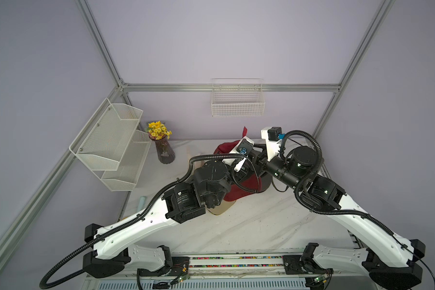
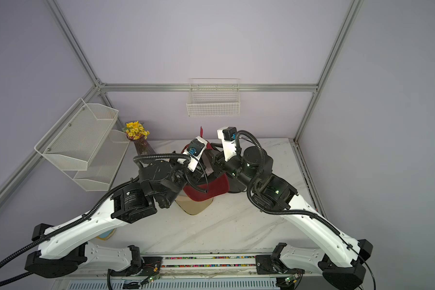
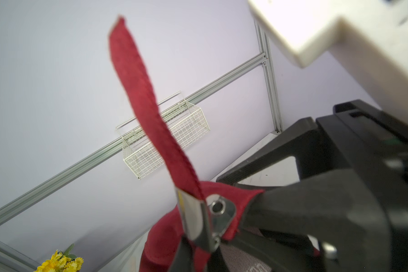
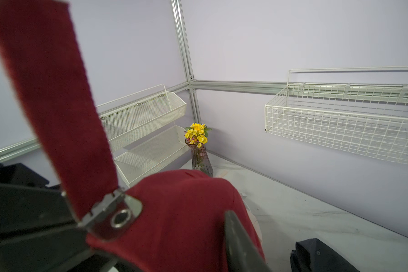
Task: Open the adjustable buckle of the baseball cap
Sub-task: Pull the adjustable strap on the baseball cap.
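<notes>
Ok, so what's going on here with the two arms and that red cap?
Both arms are working at the back of the red cap held up above the table. The left gripper is shut on the metal buckle, with the strap sticking up from it. The right gripper sits beside it, jaws apart, holding nothing. Whether the buckle is fully open is hard to tell.

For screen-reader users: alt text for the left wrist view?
A red strap stands up from the metal buckle of a red baseball cap, the open right gripper beside it. Behind: lavender wall, white wire basket, yellow flowers.
</notes>
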Action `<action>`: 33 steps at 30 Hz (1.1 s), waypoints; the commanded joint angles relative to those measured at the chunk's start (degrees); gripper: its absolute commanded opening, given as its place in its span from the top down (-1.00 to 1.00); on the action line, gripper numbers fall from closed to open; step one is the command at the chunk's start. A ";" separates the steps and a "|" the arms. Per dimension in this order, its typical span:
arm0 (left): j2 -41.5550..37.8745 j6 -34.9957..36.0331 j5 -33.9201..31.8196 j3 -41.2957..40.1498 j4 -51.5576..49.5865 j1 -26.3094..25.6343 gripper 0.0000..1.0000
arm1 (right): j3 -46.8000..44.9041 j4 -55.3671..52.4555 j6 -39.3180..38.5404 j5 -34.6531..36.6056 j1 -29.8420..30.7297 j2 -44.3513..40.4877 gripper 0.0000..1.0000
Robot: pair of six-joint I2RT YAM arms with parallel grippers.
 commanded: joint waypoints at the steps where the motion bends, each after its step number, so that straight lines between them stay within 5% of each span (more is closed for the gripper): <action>1: 1.48 -1.95 2.64 1.45 -1.22 0.49 1.00 | 1.37 0.44 -1.48 -3.45 2.85 -0.36 0.32; 10: 1.10 -5.54 5.19 0.46 -5.15 1.96 1.00 | 2.79 0.29 -2.95 -1.92 3.51 0.01 0.32; 19: -0.03 -8.78 12.52 0.20 -10.41 1.96 1.00 | 1.53 2.89 -3.41 0.22 3.53 0.64 1.00; 33: -3.50 -13.42 19.52 -7.20 -17.42 2.01 1.00 | 5.32 5.15 -5.64 7.72 3.48 2.38 1.00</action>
